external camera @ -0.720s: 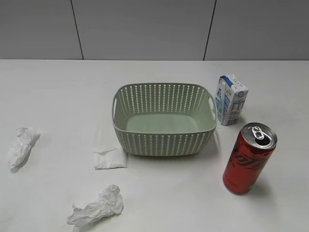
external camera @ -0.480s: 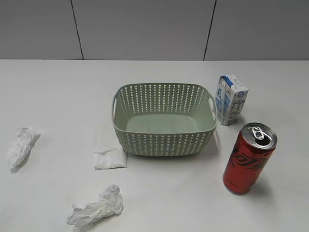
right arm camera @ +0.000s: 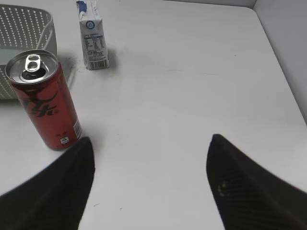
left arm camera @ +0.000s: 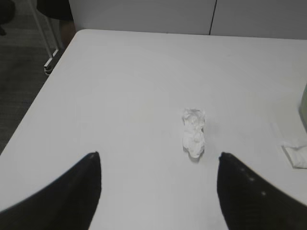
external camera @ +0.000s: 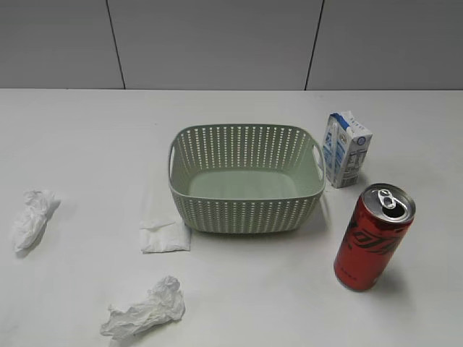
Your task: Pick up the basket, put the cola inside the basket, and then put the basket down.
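Cola (right arm camera: 44, 100) upright, left of open right gripper (right arm camera: 149, 184); untouched

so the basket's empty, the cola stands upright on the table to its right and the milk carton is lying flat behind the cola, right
Not quite: the milk carton is standing upright, not lying flat, as the exterior view shows. The rest holds: the basket is empty and the cola stands upright on the table to its right, with the carton behind it.

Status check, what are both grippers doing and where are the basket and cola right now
Left gripper open, empty, above crumpled tissue. Right gripper open, empty, beside cola. Basket empty on table. Milk carton beside basket.
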Controlling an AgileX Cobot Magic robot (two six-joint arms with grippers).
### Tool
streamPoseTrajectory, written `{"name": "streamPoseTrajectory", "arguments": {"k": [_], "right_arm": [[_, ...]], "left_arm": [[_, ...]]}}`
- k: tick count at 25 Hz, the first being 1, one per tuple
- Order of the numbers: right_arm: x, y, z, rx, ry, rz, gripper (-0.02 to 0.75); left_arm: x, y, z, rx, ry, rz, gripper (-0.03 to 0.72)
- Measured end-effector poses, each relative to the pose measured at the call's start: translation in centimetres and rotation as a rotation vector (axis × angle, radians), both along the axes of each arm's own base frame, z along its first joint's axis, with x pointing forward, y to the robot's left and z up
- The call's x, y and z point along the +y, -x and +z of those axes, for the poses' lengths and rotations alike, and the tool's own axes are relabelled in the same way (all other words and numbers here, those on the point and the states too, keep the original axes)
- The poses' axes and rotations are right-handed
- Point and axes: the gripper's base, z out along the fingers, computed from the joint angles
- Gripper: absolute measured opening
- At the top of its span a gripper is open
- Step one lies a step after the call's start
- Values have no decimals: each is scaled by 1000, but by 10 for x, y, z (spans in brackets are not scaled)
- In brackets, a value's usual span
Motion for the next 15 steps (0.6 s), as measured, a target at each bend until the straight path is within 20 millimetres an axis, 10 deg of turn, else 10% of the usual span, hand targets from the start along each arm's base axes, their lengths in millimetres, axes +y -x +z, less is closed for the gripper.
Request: {"name": "streamPoseTrajectory", "arguments": {"k": [15], "right_arm": [[0,0,0,0,0,0,551]], "left_arm": [[-8,-85,39,-22,68,-24,565]]}}
